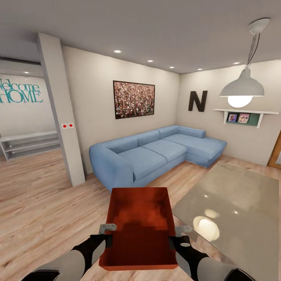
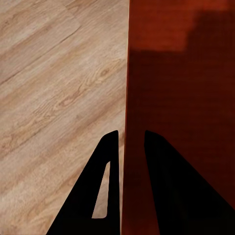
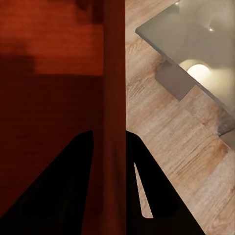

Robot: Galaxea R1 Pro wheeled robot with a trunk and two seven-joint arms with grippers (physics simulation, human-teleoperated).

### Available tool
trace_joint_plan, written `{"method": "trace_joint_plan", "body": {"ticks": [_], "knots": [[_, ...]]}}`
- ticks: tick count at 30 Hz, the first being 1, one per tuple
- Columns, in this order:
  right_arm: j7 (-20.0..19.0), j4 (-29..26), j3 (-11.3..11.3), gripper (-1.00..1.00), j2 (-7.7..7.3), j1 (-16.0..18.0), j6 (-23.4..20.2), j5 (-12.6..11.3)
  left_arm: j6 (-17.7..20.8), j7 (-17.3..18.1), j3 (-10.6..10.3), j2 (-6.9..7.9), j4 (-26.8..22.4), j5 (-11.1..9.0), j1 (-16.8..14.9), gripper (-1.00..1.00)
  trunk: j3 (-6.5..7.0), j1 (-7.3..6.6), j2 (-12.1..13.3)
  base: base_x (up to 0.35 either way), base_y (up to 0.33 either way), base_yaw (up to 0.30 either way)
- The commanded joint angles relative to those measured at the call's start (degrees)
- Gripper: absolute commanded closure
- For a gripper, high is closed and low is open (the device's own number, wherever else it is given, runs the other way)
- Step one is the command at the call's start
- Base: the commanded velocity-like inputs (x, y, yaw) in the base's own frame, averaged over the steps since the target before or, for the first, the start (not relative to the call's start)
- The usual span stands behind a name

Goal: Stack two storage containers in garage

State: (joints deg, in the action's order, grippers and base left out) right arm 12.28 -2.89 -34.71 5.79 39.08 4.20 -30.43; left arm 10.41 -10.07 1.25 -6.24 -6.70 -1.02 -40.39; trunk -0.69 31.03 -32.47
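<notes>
I am in the living room, over light wood-plank flooring (image 1: 43, 203). One orange-red storage container (image 1: 139, 228) hangs in front of me, carried between both arms, open side up. My left gripper (image 1: 108, 234) is shut on its left wall (image 2: 126, 98), one finger inside and one outside. My right gripper (image 1: 172, 237) is shut on the right wall (image 3: 114, 88) in the same way. The tub looks empty inside.
A blue corner sofa (image 1: 156, 154) stands ahead against the wall. A glass-topped table (image 1: 234, 210) is close at the right, under a hanging lamp (image 1: 241, 89). A white pillar (image 1: 62, 113) stands at the left, with open wood floor beyond it.
</notes>
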Motion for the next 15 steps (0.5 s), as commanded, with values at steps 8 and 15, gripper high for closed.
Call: {"method": "trace_joint_plan", "body": {"ticks": [8,15], "knots": [[0.3,0.3,-0.2,1.0,-0.69,0.0,0.4,-1.0,0.4,-1.7,-0.2,0.21,-0.2,1.1,0.0,1.0,-0.14,0.02,-0.1,0.0,0.0,0.0],[0.3,0.3,-0.2,1.0,-0.68,0.0,0.4,-1.0,0.4,-1.7,-0.2,0.23,-0.2,1.1,0.0,1.0,-0.39,0.02,-0.1,0.0,0.0,0.0]]}}
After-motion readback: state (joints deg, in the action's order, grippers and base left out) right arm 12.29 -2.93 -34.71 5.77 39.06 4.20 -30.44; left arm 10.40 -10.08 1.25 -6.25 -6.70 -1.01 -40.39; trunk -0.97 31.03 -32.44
